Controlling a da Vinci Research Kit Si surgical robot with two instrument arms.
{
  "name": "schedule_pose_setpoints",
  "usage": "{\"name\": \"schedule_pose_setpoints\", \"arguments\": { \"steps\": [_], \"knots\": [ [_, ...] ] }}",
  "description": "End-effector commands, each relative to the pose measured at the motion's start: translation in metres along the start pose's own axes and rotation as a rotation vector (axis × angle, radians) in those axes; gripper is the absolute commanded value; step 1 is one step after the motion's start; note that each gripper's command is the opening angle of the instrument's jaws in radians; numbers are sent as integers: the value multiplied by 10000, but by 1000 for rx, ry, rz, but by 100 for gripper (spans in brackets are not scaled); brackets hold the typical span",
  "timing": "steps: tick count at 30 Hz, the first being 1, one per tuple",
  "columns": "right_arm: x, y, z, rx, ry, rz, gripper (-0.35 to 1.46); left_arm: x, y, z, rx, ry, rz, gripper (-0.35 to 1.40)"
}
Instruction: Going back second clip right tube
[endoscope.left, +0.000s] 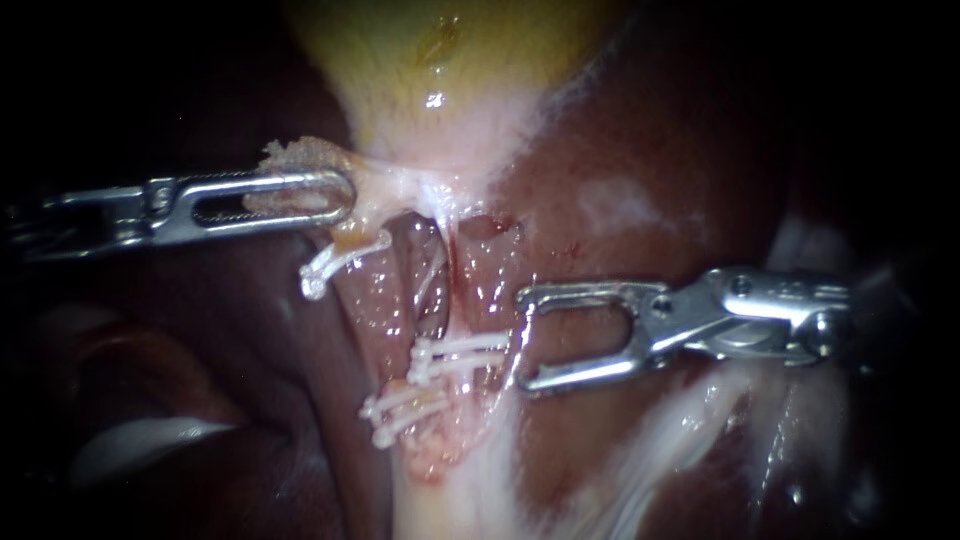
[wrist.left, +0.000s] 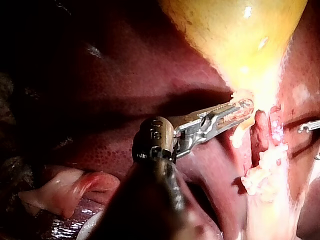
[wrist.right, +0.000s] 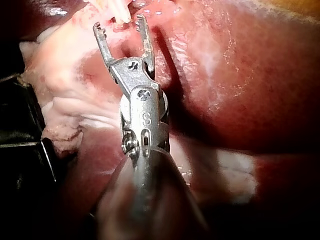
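Endoscope view: clip (endoscope.left: 462, 352) looks seated, so right instrument (endoscope.left: 522, 342), jaws wide and empty, should be backed straight out while gallbladder (endoscope.left: 430, 80) is gripped by left instrument (endoscope.left: 335, 192).

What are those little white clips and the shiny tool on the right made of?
The white clips look like plastic: pale and dull, with ribbed ends, though that is a guess from looks alone. The right instrument looks like polished metal, probably steel: silvery, smooth, with bright glints.
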Motion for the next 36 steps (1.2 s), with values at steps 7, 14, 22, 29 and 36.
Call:
{"name": "schedule_pose_setpoints", "arguments": {
  "steps": [7, 14, 22, 29, 36],
  "knots": [
    [21, -5, -27, -1, -4, -38, 50, 0, 0, 1, 0, 0, 0, -35],
    [27, -7, -34, -8, -6, -43, 50, 1, 0, 4, 1, 0, 1, -35],
    [26, -7, -35, -7, -6, -43, 50, 9, 4, 16, 6, -4, 5, -35],
    [26, -7, -35, -7, -6, -43, 50, 28, 17, 42, 8, 15, 18, -35],
    [26, -8, -35, -7, -6, -43, 50, 45, 29, 72, 13, 35, 35, -35]
  ]
}}
